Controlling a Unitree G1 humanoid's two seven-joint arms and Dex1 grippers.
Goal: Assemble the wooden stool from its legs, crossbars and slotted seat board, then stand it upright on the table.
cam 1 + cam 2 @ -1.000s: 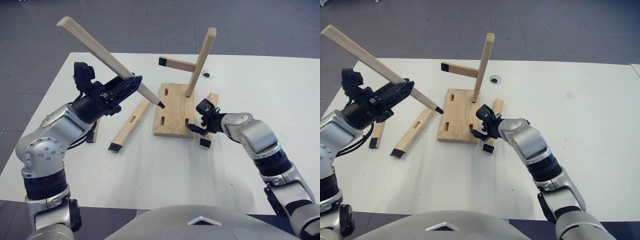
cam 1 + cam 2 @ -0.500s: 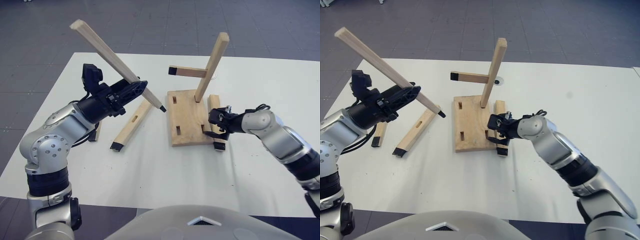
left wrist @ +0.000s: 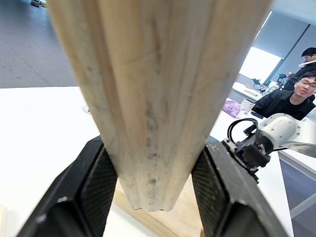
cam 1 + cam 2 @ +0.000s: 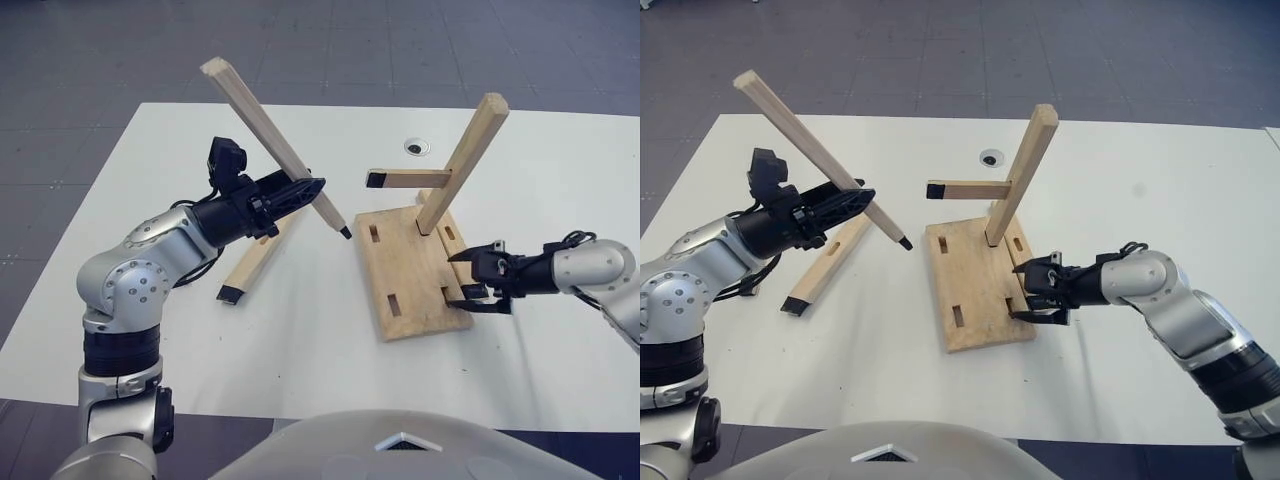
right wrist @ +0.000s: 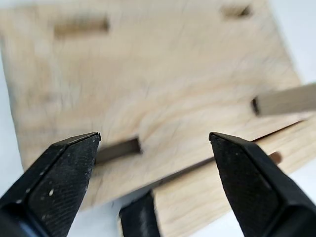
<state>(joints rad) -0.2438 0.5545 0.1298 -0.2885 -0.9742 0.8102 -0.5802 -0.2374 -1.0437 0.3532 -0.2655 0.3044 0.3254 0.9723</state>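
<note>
The slotted seat board (image 4: 405, 275) lies flat on the white table (image 4: 560, 180). One leg (image 4: 462, 160) stands tilted in its far right slot, with a crossbar (image 4: 405, 178) sticking out to the left. My left gripper (image 4: 290, 190) is shut on another leg (image 4: 270, 140), held slanted above the table, its dark tip pointing at the board's left edge. The fingers (image 3: 94, 192) press on both sides of the leg (image 3: 148, 98). My right gripper (image 4: 460, 282) stands open at the board's right edge, facing a slot (image 5: 118, 149).
A slotted leg (image 4: 255, 260) lies on the table below my left gripper. Another leg (image 5: 207, 207) with a dark tip lies along the board's right edge. A round hole (image 4: 416, 147) sits in the table behind the board.
The seat board with its standing leg slid right and nearer, turning a little, and my right gripper moved right with it. My left arm carried its leg rightward, toward the board.
</note>
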